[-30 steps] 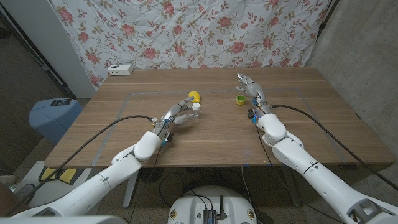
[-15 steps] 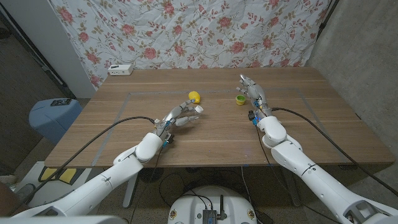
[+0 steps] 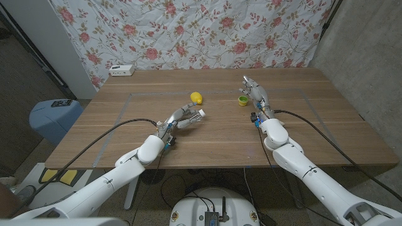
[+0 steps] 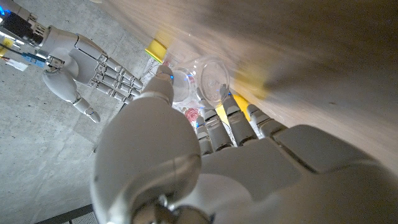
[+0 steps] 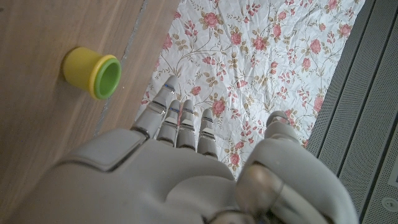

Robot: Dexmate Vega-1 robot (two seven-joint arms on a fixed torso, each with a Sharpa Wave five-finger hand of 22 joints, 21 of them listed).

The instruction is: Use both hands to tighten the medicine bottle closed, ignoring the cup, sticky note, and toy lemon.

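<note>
Gripping the medicine bottle (image 3: 193,117) just above the bench (image 3: 125,125), the left hand (image 3: 178,119) has its fingers wrapped round it near mid-bench. Farther off, the right hand (image 3: 254,91) hovers, fingers apart, holding nothing, beside the cup (image 3: 242,100); the toy lemon (image 3: 196,97) lies beyond the bottle.

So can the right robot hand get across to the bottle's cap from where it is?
Probably yes. The left robot hand holds the medicine bottle with its white cap pointing toward the right robot hand, which is open, and only bare table lies between; the cup sits beside it.
</note>
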